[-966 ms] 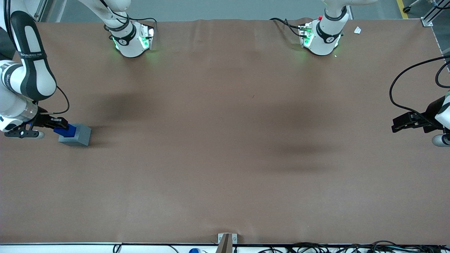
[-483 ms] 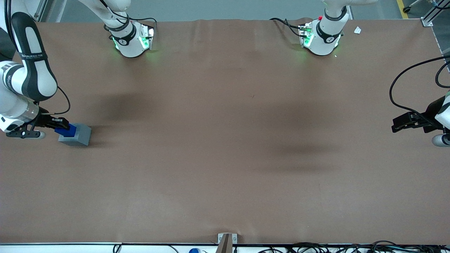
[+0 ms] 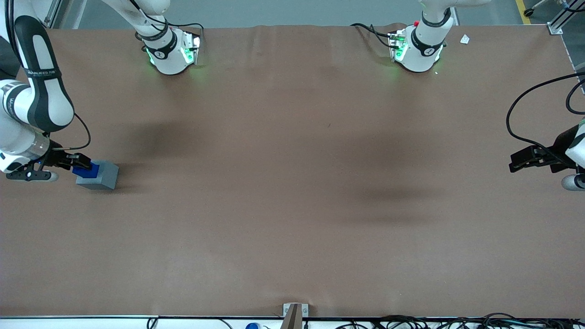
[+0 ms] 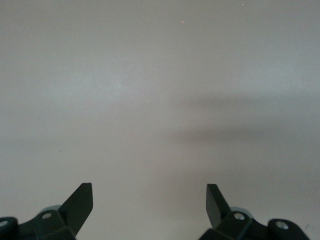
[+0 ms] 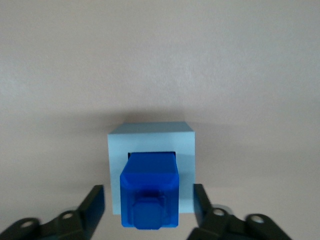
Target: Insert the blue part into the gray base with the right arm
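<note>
The gray base (image 3: 101,177) stands on the brown table near the working arm's end. The blue part (image 3: 87,172) stands upright in the base's top socket, its square stub facing up. In the right wrist view the blue part (image 5: 149,187) rises out of the gray base (image 5: 185,150). My right gripper (image 3: 82,164) hangs just above them. It is open (image 5: 149,191), with one black finger (image 5: 95,197) on each side of the blue part and a gap to each, touching nothing.
The brown table cover (image 3: 292,183) spreads wide toward the parked arm's end. Two arm bases (image 3: 171,52) with green lights stand at the table's back edge. Cables lie along the front edge (image 3: 411,320).
Almost nothing: the right arm's wrist has shifted very slightly, and the blue part stays in the gray base.
</note>
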Controlling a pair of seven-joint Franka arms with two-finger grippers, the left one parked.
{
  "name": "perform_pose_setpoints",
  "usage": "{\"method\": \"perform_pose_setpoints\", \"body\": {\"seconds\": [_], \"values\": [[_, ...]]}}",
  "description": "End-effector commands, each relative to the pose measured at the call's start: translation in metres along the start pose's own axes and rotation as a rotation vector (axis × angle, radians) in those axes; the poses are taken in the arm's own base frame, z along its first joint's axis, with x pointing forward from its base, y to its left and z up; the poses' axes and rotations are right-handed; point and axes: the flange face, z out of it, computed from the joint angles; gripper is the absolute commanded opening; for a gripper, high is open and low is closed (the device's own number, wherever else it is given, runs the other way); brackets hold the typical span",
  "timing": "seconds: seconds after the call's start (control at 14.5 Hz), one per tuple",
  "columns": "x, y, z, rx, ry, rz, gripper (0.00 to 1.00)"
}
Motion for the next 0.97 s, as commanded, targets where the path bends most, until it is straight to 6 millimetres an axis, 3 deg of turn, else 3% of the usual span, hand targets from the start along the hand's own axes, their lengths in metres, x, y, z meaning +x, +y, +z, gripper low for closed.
{"method": "perform_pose_setpoints", "body": {"seconds": [0.0, 0.34, 0.62, 0.9], "values": [[0.006, -0.015, -0.027, -0.006, 0.039, -0.028, 1.0], [0.007, -0.052, -0.08, -0.013, 0.082, -0.072, 1.0], [0.001, -0.11, -0.124, 0.0, 0.072, -0.003, 1.0], [-0.005, -0.146, -0.151, 0.006, 0.083, 0.015, 1.0]]}}
